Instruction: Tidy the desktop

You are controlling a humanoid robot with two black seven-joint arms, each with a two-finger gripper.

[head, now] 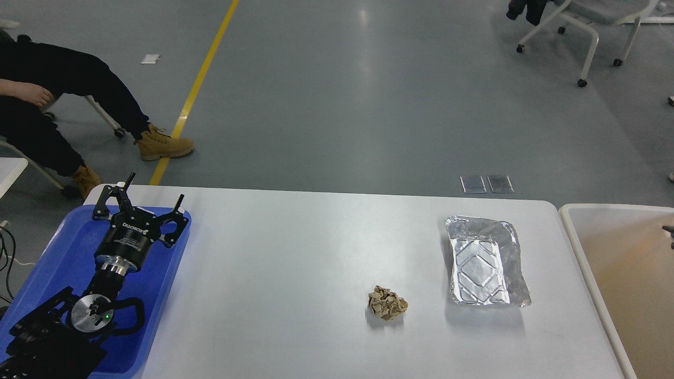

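The white desktop (295, 252) holds a crumpled brown paper ball (387, 303) right of centre and an empty, dented foil tray (484, 261) farther right. My left gripper (156, 186) is open and empty, hovering over the far end of a blue plastic tray (58, 252) at the desktop's left end. Only a small dark tip of my right gripper (668, 229) shows at the right edge, above the cream bin (575, 238). Its fingers cannot be made out.
The cream bin stands against the desktop's right end, its visible inside empty. A seated person's legs and boots (164, 145) are beyond the far left corner. An office chair (584, 31) stands at the far right on the floor.
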